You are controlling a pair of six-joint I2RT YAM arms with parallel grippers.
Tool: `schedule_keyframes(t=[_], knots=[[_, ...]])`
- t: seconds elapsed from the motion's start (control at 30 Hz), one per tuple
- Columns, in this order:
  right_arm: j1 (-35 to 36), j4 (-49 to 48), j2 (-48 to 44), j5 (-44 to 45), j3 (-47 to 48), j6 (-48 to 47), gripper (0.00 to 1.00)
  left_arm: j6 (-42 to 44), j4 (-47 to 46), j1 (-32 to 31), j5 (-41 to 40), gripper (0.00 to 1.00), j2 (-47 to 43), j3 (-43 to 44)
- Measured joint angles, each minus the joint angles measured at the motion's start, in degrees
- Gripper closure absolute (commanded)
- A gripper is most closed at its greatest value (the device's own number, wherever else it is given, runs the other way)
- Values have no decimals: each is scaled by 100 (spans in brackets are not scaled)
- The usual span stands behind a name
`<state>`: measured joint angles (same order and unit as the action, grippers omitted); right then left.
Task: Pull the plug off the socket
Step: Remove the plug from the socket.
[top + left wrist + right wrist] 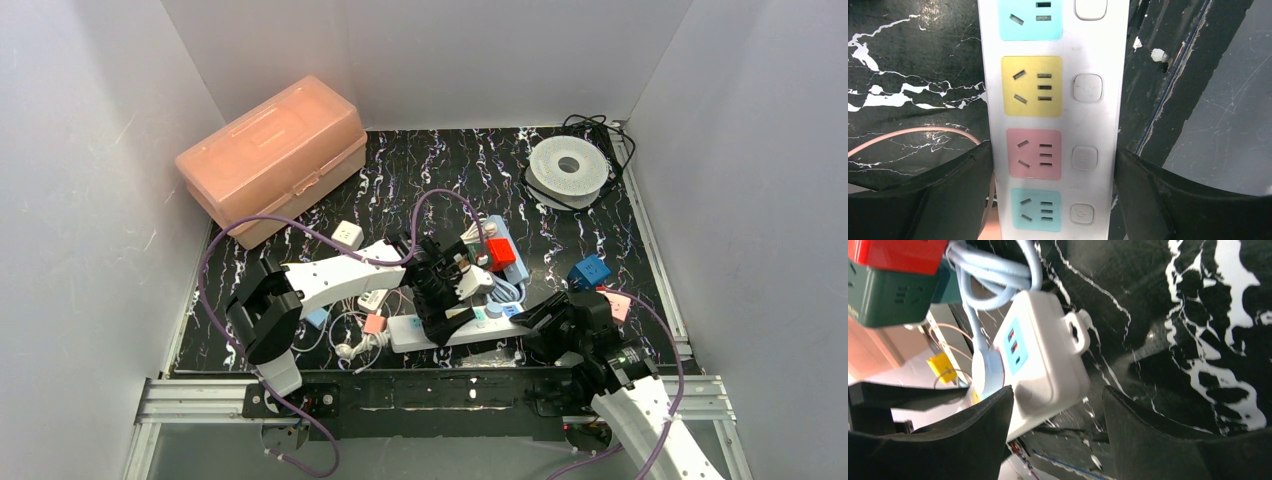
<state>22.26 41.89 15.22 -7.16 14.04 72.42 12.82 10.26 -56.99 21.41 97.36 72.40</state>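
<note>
A white socket strip (pixel 405 333) with coloured outlets lies near the front edge of the table. In the left wrist view the strip (pixel 1093 120) runs between my left gripper's (pixel 1053 150) fingers, which press against both of its long sides; the outlets seen there are bare. A pale blue-white plug (pixel 985 372) with a pale blue cord sits in the strip (pixel 1048 370) beside the blue USB panel. My right gripper (pixel 1058 390) is open at that end, its left finger next to the strip's corner and the other over bare table. From above, the left gripper (pixel 440 310) is over the strip and the right gripper (pixel 535 322) at its right end.
A peach plastic box (pixel 275 155) stands at the back left and a white cable reel (pixel 567 167) at the back right. Red and green adaptors (pixel 497 252), a blue cube (pixel 590 271), a white cube (pixel 347 234) and loose cords lie round the strip. A metal rail (pixel 450 390) edges the front.
</note>
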Motion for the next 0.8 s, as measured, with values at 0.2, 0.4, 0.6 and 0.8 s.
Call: schedule_keyframes(t=[0.2,0.4,0.6,0.8], knots=[[0,-774,245,236,-269,584,30,-205,72,4,55,85,31,101],[0,-1147,498,435,-269,966,41,-557,33,-127,-79,84,227,227],[0,-1207,632,599,-236,1132,46,-920,-90,-321,-437,85,369,310],[2,-1405,728,776,-214,1150,42,-1325,-4,-448,-638,85,544,664]])
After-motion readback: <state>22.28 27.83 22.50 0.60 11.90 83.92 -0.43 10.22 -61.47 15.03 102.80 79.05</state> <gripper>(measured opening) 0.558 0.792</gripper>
